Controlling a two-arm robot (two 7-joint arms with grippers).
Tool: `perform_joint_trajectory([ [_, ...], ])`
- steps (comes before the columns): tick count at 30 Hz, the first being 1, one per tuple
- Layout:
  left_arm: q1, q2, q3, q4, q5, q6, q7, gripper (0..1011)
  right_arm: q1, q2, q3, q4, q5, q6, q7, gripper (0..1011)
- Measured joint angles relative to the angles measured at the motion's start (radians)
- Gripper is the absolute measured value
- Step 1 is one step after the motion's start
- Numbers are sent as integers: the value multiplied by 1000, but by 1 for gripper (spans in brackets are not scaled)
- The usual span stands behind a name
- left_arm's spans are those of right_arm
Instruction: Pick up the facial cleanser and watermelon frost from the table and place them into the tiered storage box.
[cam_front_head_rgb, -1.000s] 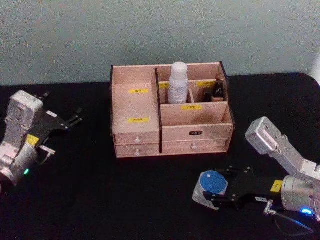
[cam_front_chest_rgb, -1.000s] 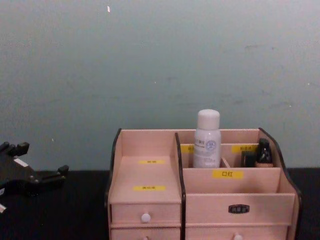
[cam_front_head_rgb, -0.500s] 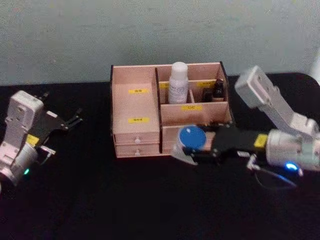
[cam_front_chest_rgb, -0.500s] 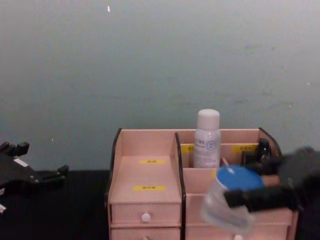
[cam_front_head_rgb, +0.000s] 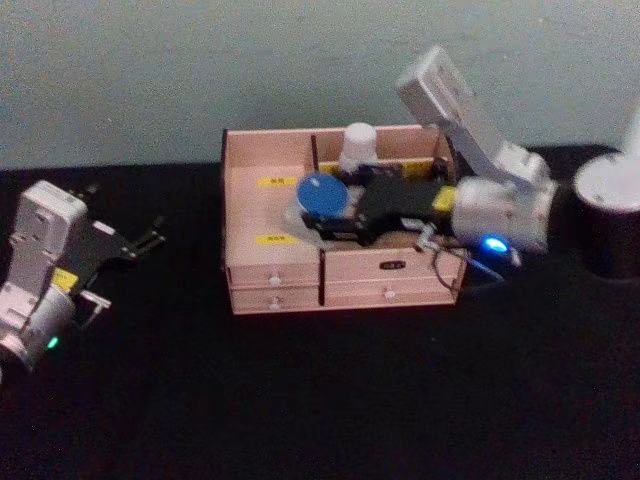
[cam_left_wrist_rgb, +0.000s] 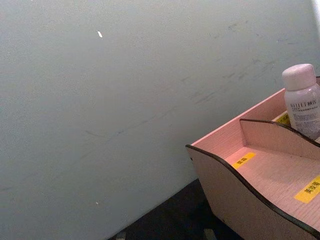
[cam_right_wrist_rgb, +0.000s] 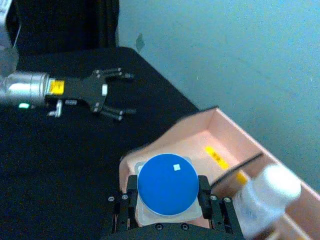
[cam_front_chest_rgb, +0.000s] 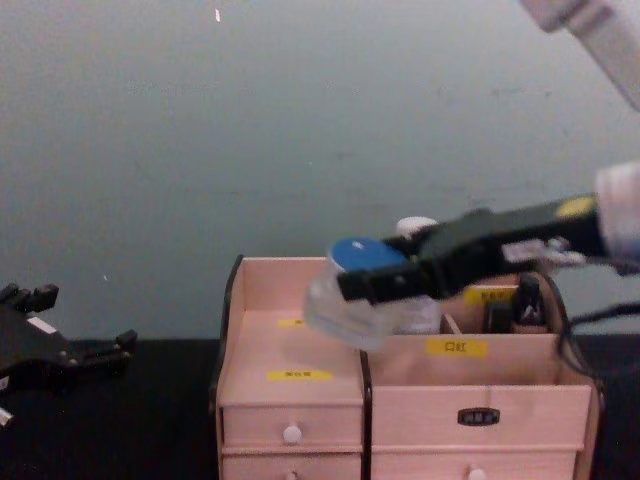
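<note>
The watermelon frost (cam_front_head_rgb: 320, 194), a clear jar with a blue lid, hangs slightly tilted over the left stepped compartment of the tiered storage box (cam_front_head_rgb: 390, 268), close to its dark divider. My right gripper (cam_front_head_rgb: 322, 214) is shut on the watermelon frost (cam_right_wrist_rgb: 167, 184), one finger on each side. In the chest view the watermelon frost (cam_front_chest_rgb: 352, 300) floats above the tiered storage box (cam_front_chest_rgb: 460, 400), held by my right gripper (cam_front_chest_rgb: 362, 285). The facial cleanser (cam_front_head_rgb: 358, 141) stands upright in a rear compartment, partly behind the arm. My left gripper (cam_front_head_rgb: 150, 238) rests open over the table at the left.
A small dark bottle (cam_front_chest_rgb: 527, 300) stands in the box's rear right compartment. Black table surface (cam_front_head_rgb: 300, 400) stretches in front of the box. A pale wall (cam_front_chest_rgb: 300, 120) rises right behind it. The left wrist view shows the box's curved side panel (cam_left_wrist_rgb: 235, 185) and the cleanser (cam_left_wrist_rgb: 302, 100).
My right gripper has carried the jar up from in front of the drawers and leftward, to above the box's left compartment. The left arm has stayed still.
</note>
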Motion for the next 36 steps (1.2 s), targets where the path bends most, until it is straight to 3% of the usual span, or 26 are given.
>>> perform_joint_trajectory([
  [6, 0, 0, 0, 0, 0, 0, 0, 1001, 112, -95, -46, 162, -22, -28, 18, 728],
  [7, 0, 0, 0, 0, 0, 0, 0, 1001, 112, -95, -46, 162, -22, -28, 18, 727],
  [16, 0, 0, 0, 0, 0, 0, 0, 1001, 232, -214, -97, 382, -60, -74, 37, 727],
  [23, 0, 0, 0, 0, 0, 0, 0, 1001, 266, -257, -116, 470, -85, -75, 46, 727],
  [36, 0, 0, 0, 0, 0, 0, 0, 1001, 281, -288, -118, 531, -112, -53, 51, 727],
])
